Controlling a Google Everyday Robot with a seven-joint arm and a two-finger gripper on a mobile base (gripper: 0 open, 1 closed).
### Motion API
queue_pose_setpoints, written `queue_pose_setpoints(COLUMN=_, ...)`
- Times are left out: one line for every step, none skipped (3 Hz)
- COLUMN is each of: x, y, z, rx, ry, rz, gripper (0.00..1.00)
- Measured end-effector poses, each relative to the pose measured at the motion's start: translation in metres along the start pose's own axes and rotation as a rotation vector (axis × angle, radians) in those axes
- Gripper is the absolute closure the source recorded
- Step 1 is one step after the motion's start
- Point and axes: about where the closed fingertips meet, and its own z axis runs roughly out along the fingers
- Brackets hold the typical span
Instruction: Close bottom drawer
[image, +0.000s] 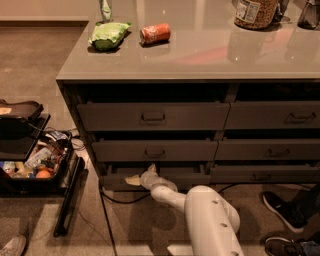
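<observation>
The bottom drawer (187, 176) is the lowest, shallow, dark grey-brown drawer of the left column under the grey counter. Its low front sticks out further than the drawers above. My gripper (148, 174) is at the end of my white arm, low near the floor, pressed against the middle of that drawer's front where the handle would be. The handle is hidden behind it. A pale yellowish patch (132, 180) shows just left of the gripper.
Middle drawer (154, 150) and top drawer (152, 116) sit above. On the counter lie a green bag (107, 34), a red can (155, 33) and a jar (255, 12). An open case of items (30, 165) stands at left. A person's shoes (281, 210) are at right.
</observation>
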Motion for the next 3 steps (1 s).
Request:
queue_pose_setpoints(x=0.000, y=0.000, z=0.000, rx=0.000, ry=0.000, rz=0.000, gripper=0.00)
queue_pose_setpoints(x=-0.003, y=-0.005, z=0.003, rx=0.015, ry=-0.010, rz=-0.043, gripper=0.00)
queue_pose_setpoints(x=-0.013, y=-0.010, z=0.014, rx=0.043, ry=-0.015, rz=-0.179, gripper=0.00)
